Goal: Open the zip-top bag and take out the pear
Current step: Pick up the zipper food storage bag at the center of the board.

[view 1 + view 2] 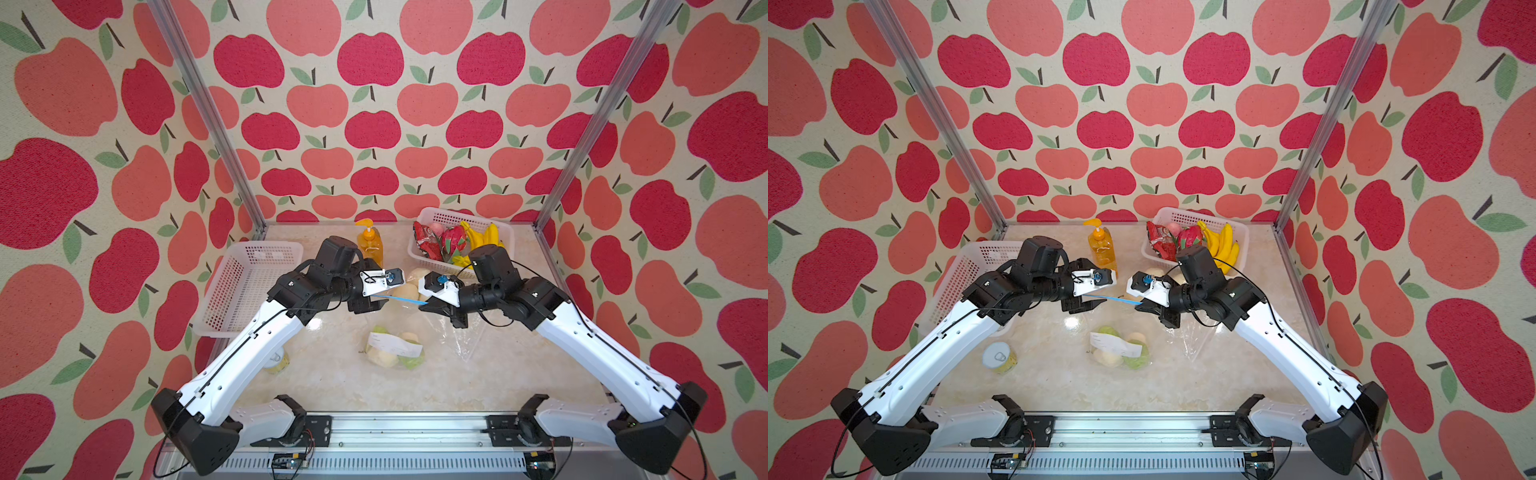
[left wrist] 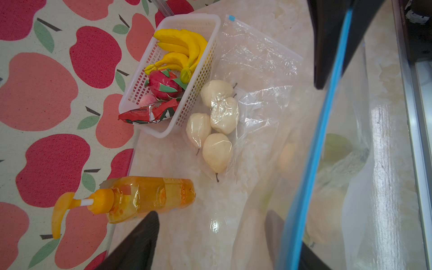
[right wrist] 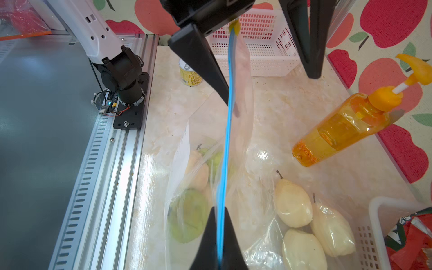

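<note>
Showed the right fingers (image 3: 210, 236) pressed together on the blue zip strip (image 3: 225, 140) of a clear plastic zip-top bag (image 3: 187, 187), held taut above the marble-patterned table (image 1: 332, 374). Showed the left fingers (image 3: 201, 60) spread wide around the strip's other end, one just beside it. Found the bag's bottom resting on the table, with pale and green pears (image 1: 384, 358) and a white label (image 1: 395, 343) inside. Found beyond it a second clear bag (image 2: 257, 58) of four pale pears (image 2: 217, 152), just beside a white mesh basket (image 2: 187, 121) of bananas (image 2: 182, 44); nearby, an upright orange pump bottle (image 2: 149, 196).
</note>
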Action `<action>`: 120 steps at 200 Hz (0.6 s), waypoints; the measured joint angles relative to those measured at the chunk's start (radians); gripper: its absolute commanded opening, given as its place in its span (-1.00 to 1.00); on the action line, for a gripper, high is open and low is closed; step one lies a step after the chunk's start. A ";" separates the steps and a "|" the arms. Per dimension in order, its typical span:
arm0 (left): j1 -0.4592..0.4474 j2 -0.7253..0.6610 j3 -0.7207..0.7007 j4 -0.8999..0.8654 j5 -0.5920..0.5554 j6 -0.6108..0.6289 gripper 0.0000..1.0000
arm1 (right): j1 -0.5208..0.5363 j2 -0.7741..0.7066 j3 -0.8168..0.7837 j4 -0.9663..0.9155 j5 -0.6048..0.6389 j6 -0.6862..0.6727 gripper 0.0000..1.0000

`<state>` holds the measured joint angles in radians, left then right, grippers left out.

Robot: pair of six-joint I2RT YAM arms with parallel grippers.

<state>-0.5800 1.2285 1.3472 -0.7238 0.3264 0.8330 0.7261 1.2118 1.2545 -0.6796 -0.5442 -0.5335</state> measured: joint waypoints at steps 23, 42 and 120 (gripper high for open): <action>0.122 -0.005 -0.010 0.058 0.067 -0.092 0.86 | -0.065 -0.008 -0.022 0.013 0.000 0.038 -1.00; 0.201 -0.048 -0.077 0.134 0.128 -0.142 0.90 | -0.105 -0.021 -0.055 0.021 -0.002 0.064 -1.00; 0.412 -0.154 -0.344 0.316 0.542 -0.169 0.60 | -0.121 -0.100 -0.116 0.025 -0.042 0.095 -1.00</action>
<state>-0.1680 1.0748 1.0035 -0.4076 0.8688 0.6643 0.6056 1.1114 1.1381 -0.6544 -0.5865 -0.4389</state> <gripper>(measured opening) 0.819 0.047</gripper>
